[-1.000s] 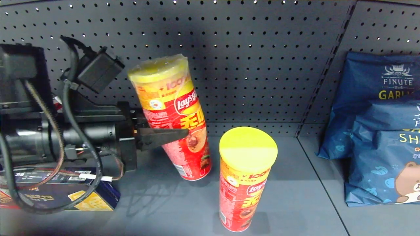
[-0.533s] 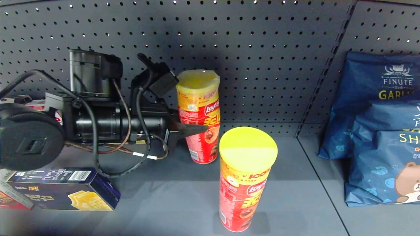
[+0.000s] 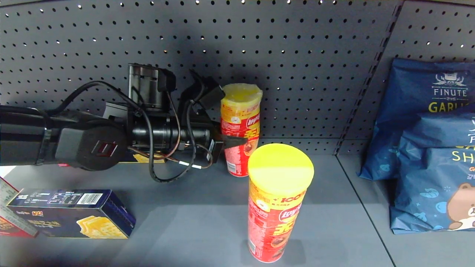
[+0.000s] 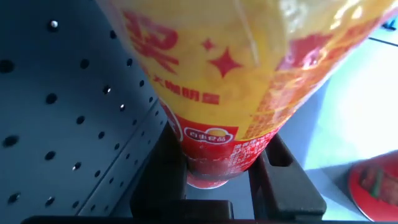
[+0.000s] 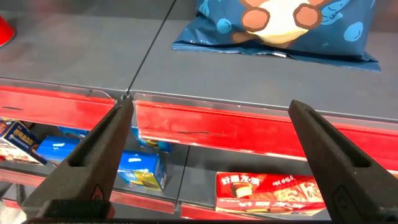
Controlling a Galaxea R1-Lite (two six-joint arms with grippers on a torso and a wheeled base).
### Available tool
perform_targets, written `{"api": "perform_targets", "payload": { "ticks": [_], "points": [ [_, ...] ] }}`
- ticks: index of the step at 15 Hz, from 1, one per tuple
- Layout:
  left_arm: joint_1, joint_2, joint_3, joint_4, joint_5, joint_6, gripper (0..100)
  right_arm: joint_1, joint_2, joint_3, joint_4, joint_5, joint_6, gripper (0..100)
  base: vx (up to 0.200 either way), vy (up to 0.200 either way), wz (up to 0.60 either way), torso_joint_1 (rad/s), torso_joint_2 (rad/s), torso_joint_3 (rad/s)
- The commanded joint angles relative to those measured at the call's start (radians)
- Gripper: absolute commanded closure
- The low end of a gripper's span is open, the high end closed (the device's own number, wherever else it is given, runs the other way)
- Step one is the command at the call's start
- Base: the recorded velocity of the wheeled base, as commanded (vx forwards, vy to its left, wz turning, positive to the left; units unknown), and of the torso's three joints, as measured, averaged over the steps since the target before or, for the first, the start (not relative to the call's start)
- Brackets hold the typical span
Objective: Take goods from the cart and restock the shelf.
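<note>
Since a second ago the left end effector (image 3: 240, 141) has carried its chip can (image 3: 240, 111) deeper into the shelf (image 3: 185, 222) and rightward, and the can, tilted then, now stands upright close to the pegboard (image 3: 297, 55), its base down at the shelf surface. The head view shows one dark finger laid across the can's front at mid-height. The left wrist view shows what the head view cannot: both fingers of the left end effector (image 4: 217, 180) pressed against opposite sides of the chip can (image 4: 236, 81), with the perforated back wall just beside it. A second chip can (image 3: 278, 207) stands upright just in front of that end effector and slightly to its right, apart from the held one. A cracker box (image 3: 74, 213) lies in front of the end effector's wrist, toward the shelf's front left, and blue snack bags (image 3: 434, 148) lean far to its right. The right end effector (image 5: 211, 155) is spread wide with nothing between its fingers, facing the shelf's red front edge (image 5: 249, 124), with one blue snack bag (image 5: 280, 25) beyond it.
</note>
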Motion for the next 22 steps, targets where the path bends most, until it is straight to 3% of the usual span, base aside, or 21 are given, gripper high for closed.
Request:
{"api": "perform_targets", "payload": {
  "ticks": [1, 13, 14, 22],
  "points": [
    [0.0, 0.024, -0.009, 0.0, 0.0, -0.002, 100, 0.001, 0.004, 0.0, 0.0, 0.0, 0.0, 0, 0.0, 0.0, 0.0, 0.0, 0.0, 0.0],
    [-0.034, 0.07, -0.046, -0.001, 0.003, -0.009, 100, 0.001, 0.002, 0.0, 0.0, 0.0, 0.0, 0, 0.0, 0.0, 0.0, 0.0, 0.0, 0.0],
    [-0.034, 0.071, -0.046, -0.001, 0.002, -0.009, 0, 0.001, 0.004, 0.0, 0.0, 0.0, 0.0, 0, 0.0, 0.0, 0.0, 0.0, 0.0, 0.0],
    [-0.026, -0.027, 0.026, -0.004, 0.02, -0.02, 0, 0.001, 0.004, 0.0, 0.0, 0.0, 0.0, 0, 0.0, 0.0, 0.0, 0.0, 0.0, 0.0]
  ]
}}
